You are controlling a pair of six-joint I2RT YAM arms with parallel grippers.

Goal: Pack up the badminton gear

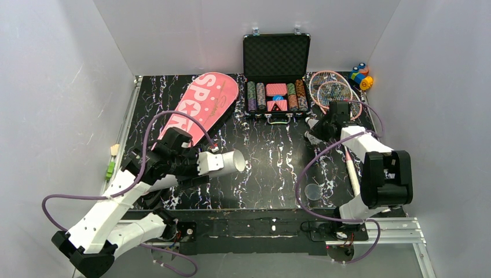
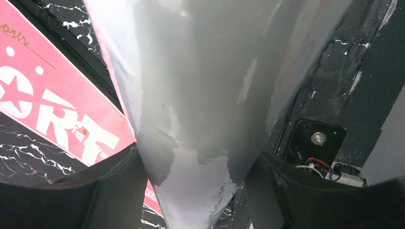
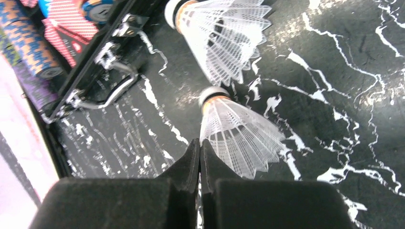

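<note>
My left gripper (image 1: 201, 164) is shut on the long white tube (image 1: 223, 162) and holds it level above the table, open end to the right. In the left wrist view the tube (image 2: 200, 95) fills the space between both fingers (image 2: 119, 191). The pink "SPORT" bag (image 1: 202, 107) lies flat behind it and also shows in the left wrist view (image 2: 52, 109). Two pink-framed rackets (image 1: 333, 90) lie at the back right. My right gripper (image 3: 199, 143) is shut, pinching the skirt edge of the nearer white shuttlecock (image 3: 241, 140). A second shuttlecock (image 3: 224, 38) lies just beyond.
An open black case of poker chips (image 1: 276, 75) stands at the back centre, its handle (image 3: 102, 93) close to the shuttlecocks. Toy blocks (image 1: 360, 75) sit in the back right corner. A clear round cap (image 1: 312, 191) lies near the front. Racket handles (image 1: 351, 165) run under my right arm.
</note>
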